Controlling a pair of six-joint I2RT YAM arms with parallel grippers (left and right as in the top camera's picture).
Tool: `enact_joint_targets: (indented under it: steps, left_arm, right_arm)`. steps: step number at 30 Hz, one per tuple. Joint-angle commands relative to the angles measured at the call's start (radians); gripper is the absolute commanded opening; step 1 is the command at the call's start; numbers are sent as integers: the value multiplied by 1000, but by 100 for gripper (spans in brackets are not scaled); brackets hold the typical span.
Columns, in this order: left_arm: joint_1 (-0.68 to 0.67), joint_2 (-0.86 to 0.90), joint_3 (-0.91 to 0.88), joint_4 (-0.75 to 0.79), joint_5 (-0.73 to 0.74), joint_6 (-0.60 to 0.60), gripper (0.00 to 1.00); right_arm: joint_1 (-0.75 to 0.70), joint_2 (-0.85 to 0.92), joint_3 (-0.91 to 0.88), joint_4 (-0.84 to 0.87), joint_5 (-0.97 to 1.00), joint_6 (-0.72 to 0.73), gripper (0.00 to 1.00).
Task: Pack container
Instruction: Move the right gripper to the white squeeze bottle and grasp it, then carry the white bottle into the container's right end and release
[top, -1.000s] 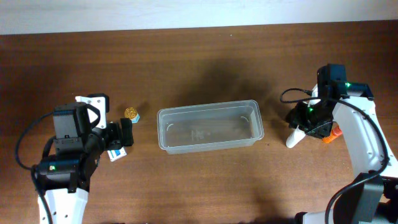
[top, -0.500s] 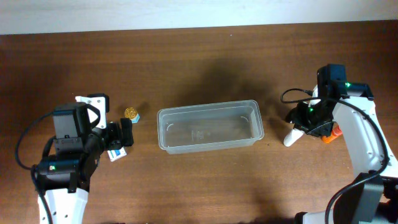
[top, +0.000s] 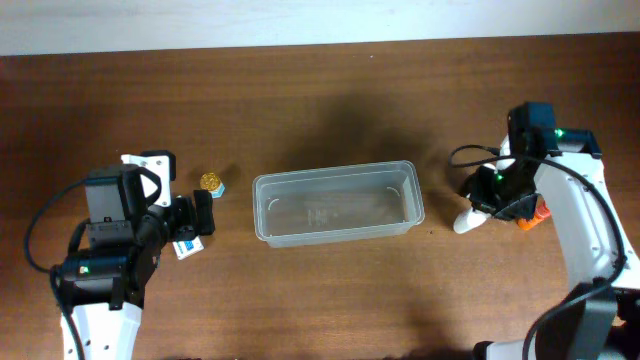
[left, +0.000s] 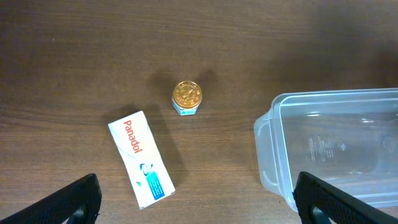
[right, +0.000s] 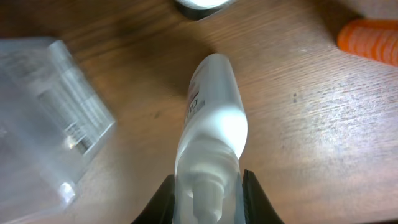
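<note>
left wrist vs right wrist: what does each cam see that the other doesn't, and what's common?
Left wrist only: a Panadol box lying flat and a small gold-lidded jar, apart from each other, with the left jaws wide open at the bottom corners.
Right wrist only: a white bottle clamped between the right jaws, and an orange ribbed piece at the frame edge.
Both: one end of the clear container, with nothing visible inside that end, and the wooden table.

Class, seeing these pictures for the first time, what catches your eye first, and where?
The clear container sits empty mid-table. Right of it, the right gripper holds a white bottle. Left of it, a Panadol box and a gold-capped jar sit before the open left gripper.
</note>
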Motion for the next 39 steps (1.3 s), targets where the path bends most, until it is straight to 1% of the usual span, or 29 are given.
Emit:
enact_joint_targets:
  steps: [1, 4, 6, 9, 10, 12, 18, 24, 25, 28, 35, 36, 37, 38, 39]
  left_arm:
    - [3, 0, 21, -1, 14, -6, 99]
    - [3, 1, 21, -1, 14, -6, 99]
    - [3, 0, 21, -1, 14, -6, 99]
    - [3, 0, 21, -1, 14, -6, 99]
    - [3, 0, 21, -1, 14, -6, 99]
    - [3, 0, 21, -1, 14, -6, 99]
    - [3, 0, 21, -1, 14, -6, 99]
    - [3, 0, 21, -1, 14, -6, 99]
    - [3, 0, 21, -1, 14, -6, 99]
    - [3, 0, 21, -1, 14, -6, 99]
    - [3, 0, 21, -1, 14, -6, 99]
    - [3, 0, 21, -1, 14, -6, 99]
    - [3, 0, 21, -1, 14, -6, 100]
    - [3, 0, 21, -2, 14, -6, 99]
    - [3, 0, 21, -2, 14, -6, 99]
  right_arm:
    - [85, -103, 152, -57, -10, -67, 14]
    - [183, -123, 306, -136, -9, -90, 14]
    - [242, -124, 385, -155, -9, -112, 13]
    - [316, -123, 430, -154, -9, -123, 13]
    - [358, -116, 425, -154, 0, -143, 13]
    - [389, -99, 408, -153, 2, -158, 13]
    - [440, -15, 333, -128, 17, -213, 13]
    - [442, 92, 303, -76, 76, -215, 13]
    - [442, 131, 303, -60, 89, -216, 13]
    - [442, 192, 303, -44, 89, -216, 13]
    - [442, 269, 303, -21, 89, -216, 15]
    - [442, 272, 303, -12, 89, -215, 20]
    - [442, 272, 303, -2, 89, -211, 31]
    - [442, 271, 304, 0, 89, -211, 38]
    - [442, 270, 304, 0, 89, -211, 41]
